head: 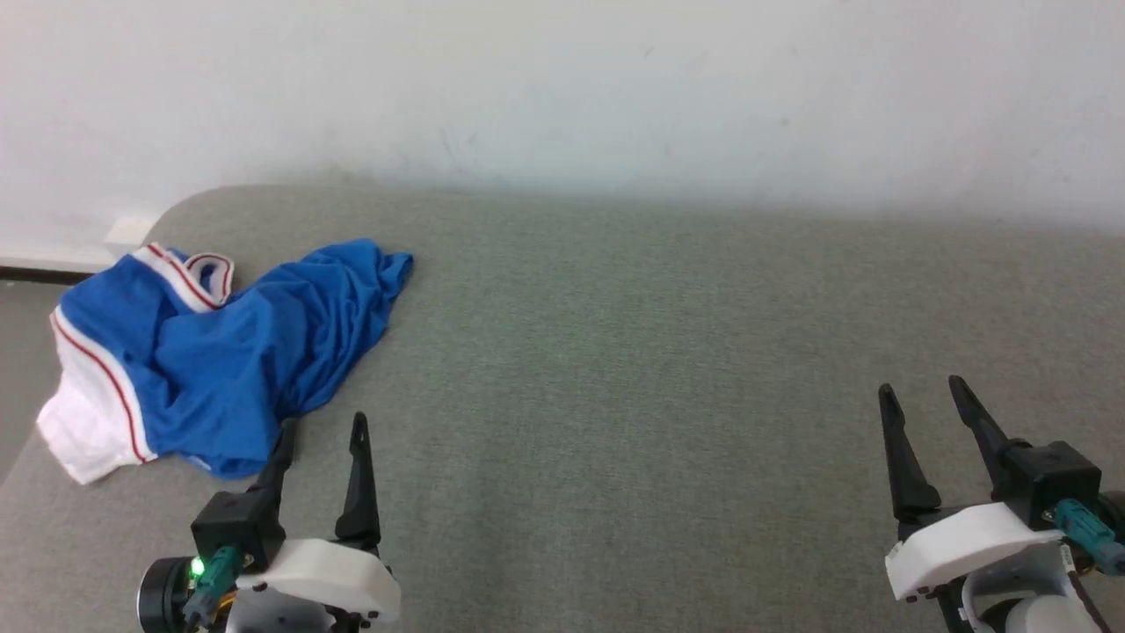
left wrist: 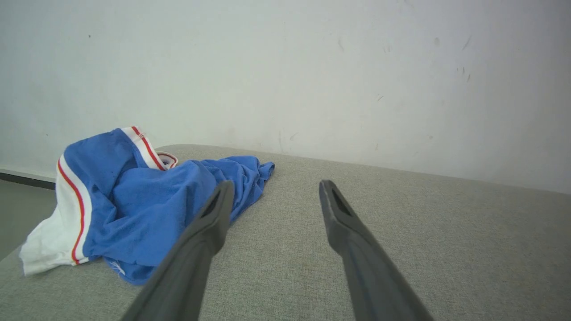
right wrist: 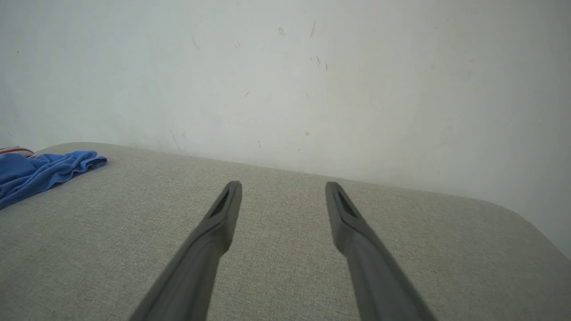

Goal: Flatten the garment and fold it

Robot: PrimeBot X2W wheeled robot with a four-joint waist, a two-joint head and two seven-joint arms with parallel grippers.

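Grey fabric-topped table point(head: 615, 396), rounded corners, set against one plain white wall point(head: 562, 88).

One garment point(head: 220, 352): blue shirt, crumpled in a heap at the table's far left corner. White sleeve with red stripe lies at the left edge. Red-striped white trim shows at top of heap.

Two hands, two dark fingers each.

Left hand point(head: 323, 420): fingers spread apart, holding nothing. Hovers short of the heap's near edge; outer fingertip point(head: 288, 425) only overlaps the blue cloth's outline in view, not touching it.

Right hand point(head: 921, 385): fingers likewise parted, empty, over bare table, well apart from the garment.
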